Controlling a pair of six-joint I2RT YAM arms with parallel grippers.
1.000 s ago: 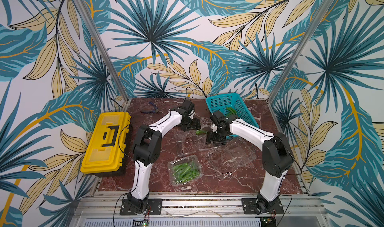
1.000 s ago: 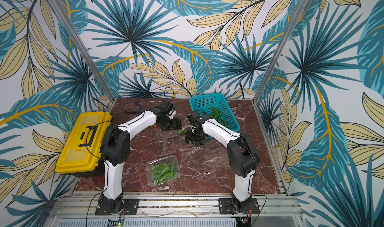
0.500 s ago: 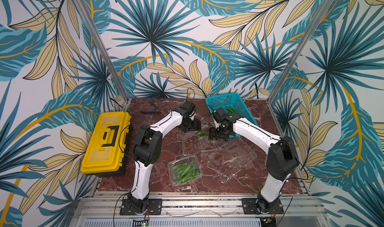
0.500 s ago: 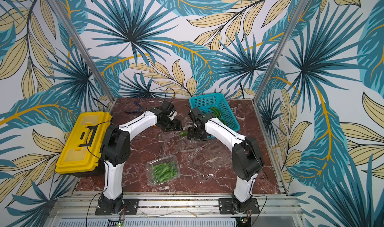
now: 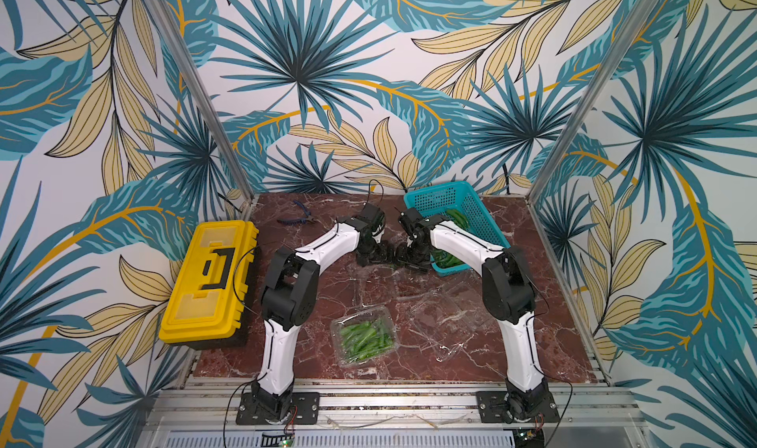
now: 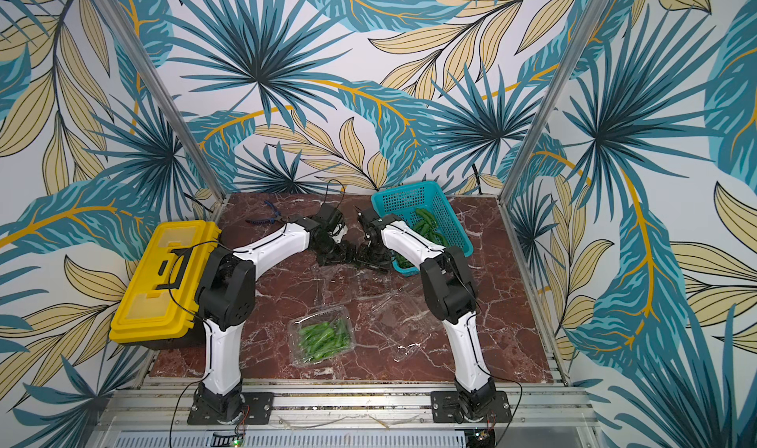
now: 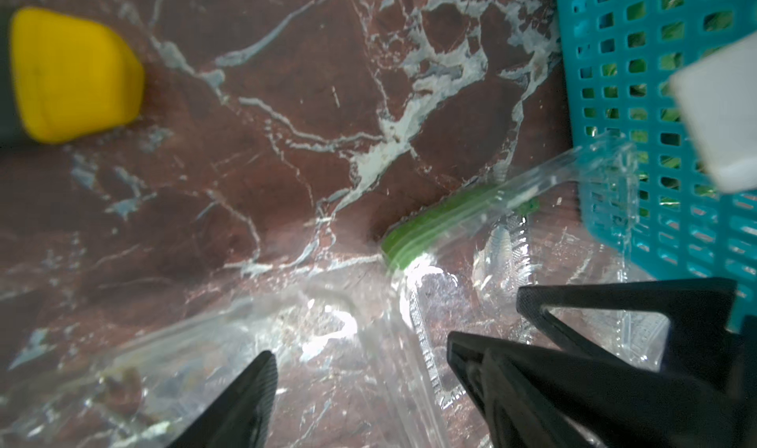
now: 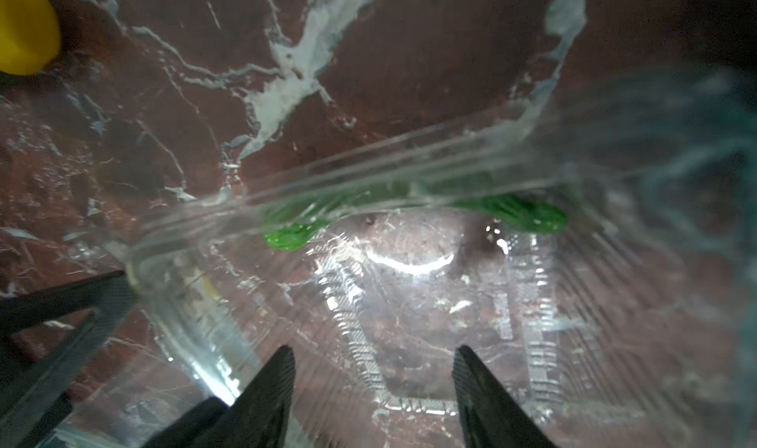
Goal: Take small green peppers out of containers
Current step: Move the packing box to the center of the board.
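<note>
Both grippers meet at the back middle of the table, next to the teal basket. In the left wrist view my left gripper (image 7: 360,356) is open over an empty clear container (image 7: 504,245), with one of its ribbed walls running between the fingers. My right gripper (image 8: 375,351) is open above the same container's floor (image 8: 409,302). One small green pepper (image 7: 434,222) lies on the table against the container's far rim, and shows through the plastic in the right wrist view (image 8: 528,214). A closed container (image 5: 364,339) full of peppers sits near the table's front.
The teal basket (image 5: 434,188) at the back right holds several peppers. A yellow toolbox (image 5: 209,278) stands at the left edge. Pliers (image 5: 297,218) lie at the back left. More empty clear containers (image 5: 450,323) lie right of centre, in front of the right arm.
My right gripper has moved left towards the left gripper, and its elbow has swung back. The loose pepper is now hidden between the two grippers in the top views. The left arm has barely moved.
</note>
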